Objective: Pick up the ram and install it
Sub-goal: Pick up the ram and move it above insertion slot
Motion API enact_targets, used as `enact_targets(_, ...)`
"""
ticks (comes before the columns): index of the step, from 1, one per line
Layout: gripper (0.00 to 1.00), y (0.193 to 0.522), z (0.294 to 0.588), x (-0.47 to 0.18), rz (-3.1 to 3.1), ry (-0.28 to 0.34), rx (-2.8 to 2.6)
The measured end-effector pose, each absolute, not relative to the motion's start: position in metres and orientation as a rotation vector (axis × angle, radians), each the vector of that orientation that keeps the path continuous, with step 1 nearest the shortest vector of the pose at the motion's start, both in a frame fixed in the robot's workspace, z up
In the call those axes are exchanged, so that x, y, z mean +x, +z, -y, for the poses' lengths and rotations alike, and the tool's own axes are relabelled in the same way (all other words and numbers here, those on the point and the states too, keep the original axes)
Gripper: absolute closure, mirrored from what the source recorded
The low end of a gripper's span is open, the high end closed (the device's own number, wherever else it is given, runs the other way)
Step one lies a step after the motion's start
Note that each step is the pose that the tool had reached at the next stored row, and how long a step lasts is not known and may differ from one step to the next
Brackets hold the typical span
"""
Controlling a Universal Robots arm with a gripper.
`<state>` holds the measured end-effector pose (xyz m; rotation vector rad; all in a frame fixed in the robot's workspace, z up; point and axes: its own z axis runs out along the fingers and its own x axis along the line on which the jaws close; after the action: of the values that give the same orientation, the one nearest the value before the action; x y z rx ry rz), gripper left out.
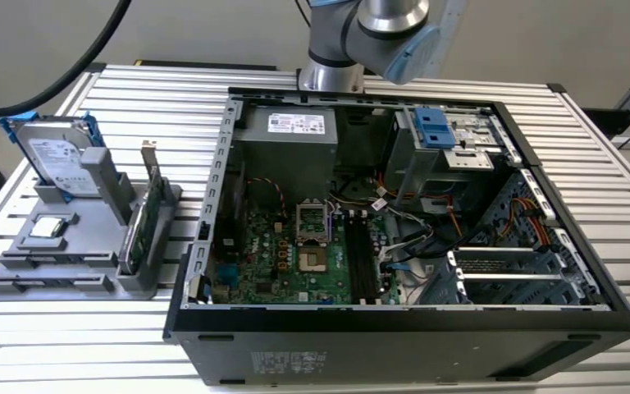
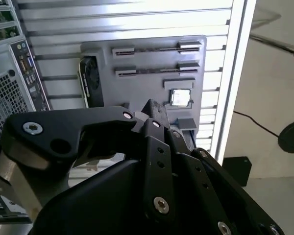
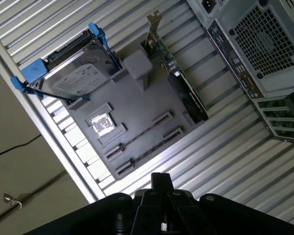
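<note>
The gripper point(image 3: 159, 179) hangs well above the grey holder point(image 3: 142, 105), its fingers pressed together on nothing. A green card stands on edge in the holder. The holder is at the exterior view's left of the computer case point(image 1: 403, 328).

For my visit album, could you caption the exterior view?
Robot arm behind an open computer case; a gray holder beside it carries a hard drive and a green card.

Open computer case point(image 1: 403, 349) on slatted table point(image 1: 151, 90), grey holder point(image 1: 96, 246) beside, hard drive point(image 1: 58, 160) upright.
</note>
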<state>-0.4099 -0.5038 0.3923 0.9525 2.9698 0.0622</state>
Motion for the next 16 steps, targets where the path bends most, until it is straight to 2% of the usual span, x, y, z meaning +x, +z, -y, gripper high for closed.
enact_targets(16, 1.0, 0.3924, 0.5039, -0.4107, -2.895, 0.059, 1.154)
